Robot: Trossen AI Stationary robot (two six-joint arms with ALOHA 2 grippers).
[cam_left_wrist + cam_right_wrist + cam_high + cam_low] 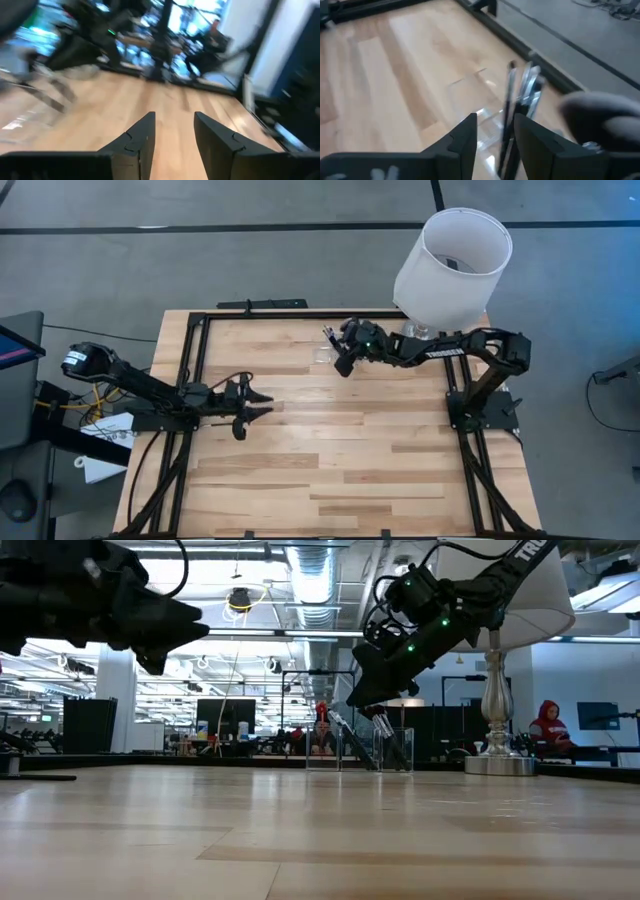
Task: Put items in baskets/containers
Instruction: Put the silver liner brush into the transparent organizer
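A clear organizer stands on the wooden table near its far edge. Several slim brushes lean inside it, heads up. My right gripper hangs open just above it, slanting down. One dark brush runs up between its fingers, close to one of them. My left gripper moves open and level over the table's left part, with nothing between its fingers. My right gripper stands open around the dark brush's handle, coming from above and slanting down, with its fingers along the brush. The handle lies close to one finger. Whether it touches that finger, I cannot tell.
A lamp with a big white shade stands at the far right corner, its metal base just right of the organizer. Black frame rails border the table. Bare wood lies in the middle and near part. People sit in the room beyond.
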